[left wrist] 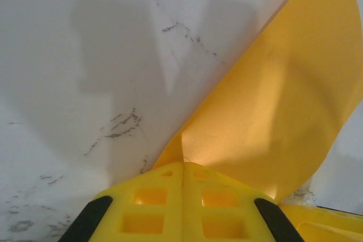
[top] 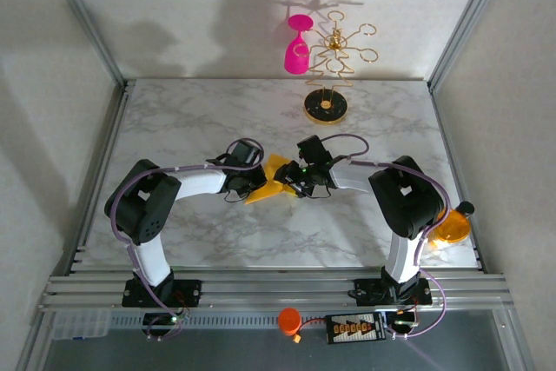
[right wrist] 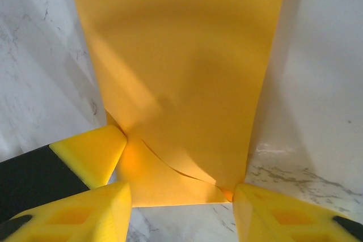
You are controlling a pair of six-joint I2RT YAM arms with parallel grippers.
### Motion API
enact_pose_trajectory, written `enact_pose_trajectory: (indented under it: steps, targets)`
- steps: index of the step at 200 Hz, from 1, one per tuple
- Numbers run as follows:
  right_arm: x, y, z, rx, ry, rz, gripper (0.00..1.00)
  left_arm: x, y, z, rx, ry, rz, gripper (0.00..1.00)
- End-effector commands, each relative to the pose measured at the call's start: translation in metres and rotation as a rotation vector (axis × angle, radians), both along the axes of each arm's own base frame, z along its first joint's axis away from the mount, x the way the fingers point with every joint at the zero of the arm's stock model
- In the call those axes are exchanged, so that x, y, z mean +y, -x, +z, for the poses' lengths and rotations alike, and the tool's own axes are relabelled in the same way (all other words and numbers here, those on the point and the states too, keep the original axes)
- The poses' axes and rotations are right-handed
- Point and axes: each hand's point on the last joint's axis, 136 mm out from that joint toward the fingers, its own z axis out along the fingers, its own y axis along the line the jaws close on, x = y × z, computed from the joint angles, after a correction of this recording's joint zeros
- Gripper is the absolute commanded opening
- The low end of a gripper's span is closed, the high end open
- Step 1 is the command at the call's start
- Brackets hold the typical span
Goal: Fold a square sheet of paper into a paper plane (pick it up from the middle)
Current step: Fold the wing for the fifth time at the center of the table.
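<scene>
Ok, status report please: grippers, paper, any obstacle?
Left gripper shut on the paper. Right gripper open, astride it. Paper mid-table, one side lifted. Gold stand far behind, no obstacle.

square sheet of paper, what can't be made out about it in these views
Top external: the square sheet of paper is small, and the left gripper and right gripper cover part of it, so its folds cannot be counted.
Left wrist: the shut fingers hide how much paper they pinch; the frame's top and right edges cut the sheet.
Right wrist: the top edge cuts off the sheet's far end.
</scene>
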Motion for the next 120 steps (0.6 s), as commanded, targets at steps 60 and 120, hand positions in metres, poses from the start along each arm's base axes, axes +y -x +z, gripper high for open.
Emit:
enact_pose_trajectory:
  steps: [60, 120]
  targets:
    - [-0.005, 0.013, -0.001, 0.019, 0.037, 0.018, 0.51, 0.022, 0.020, -0.029, 0.093, -0.089, 0.027, 0.05]
    - [0.007, 0.014, 0.003, 0.023, -0.035, 0.036, 0.49, 0.024, 0.023, -0.035, 0.115, -0.076, 0.035, 0.05]
